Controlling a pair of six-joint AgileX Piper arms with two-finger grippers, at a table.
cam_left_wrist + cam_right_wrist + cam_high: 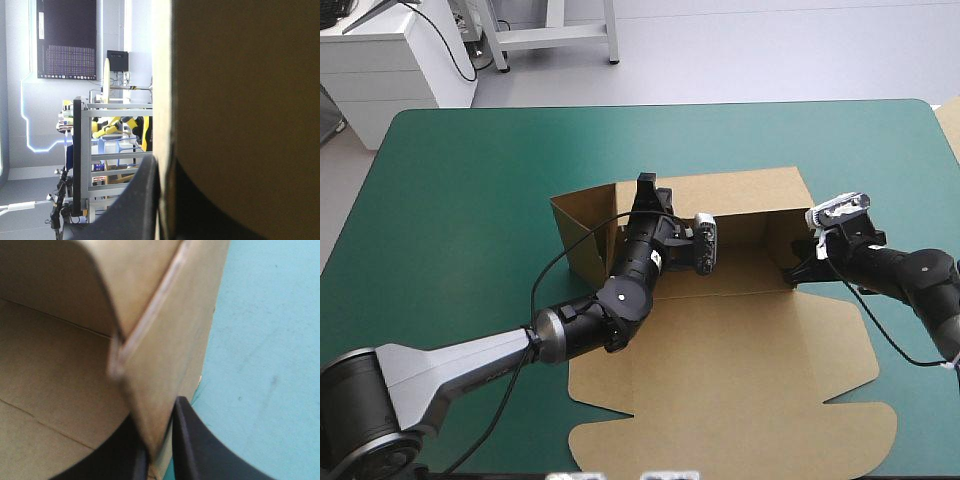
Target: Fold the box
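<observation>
The brown box [740, 380] lies mid-table with its wide lid flat toward the near edge. Its back wall [740, 195] and both side walls stand raised. My left gripper [645, 188] reaches over the back wall near the box's left corner. In the left wrist view that gripper [162, 200] is shut on the box, with the wall's pale edge [162, 100] running up between its black fingers. My right gripper [798, 266] is at the right side wall. In the right wrist view it [160, 452] pinches that wall's top edge [165, 365], with the box floor [50, 390] beside it.
Bare teal-green cover [450, 220] spreads left of the box and along the far edge. A strip of pale board [950, 125] shows at the table's far right corner. The left arm lies over the lid's left part.
</observation>
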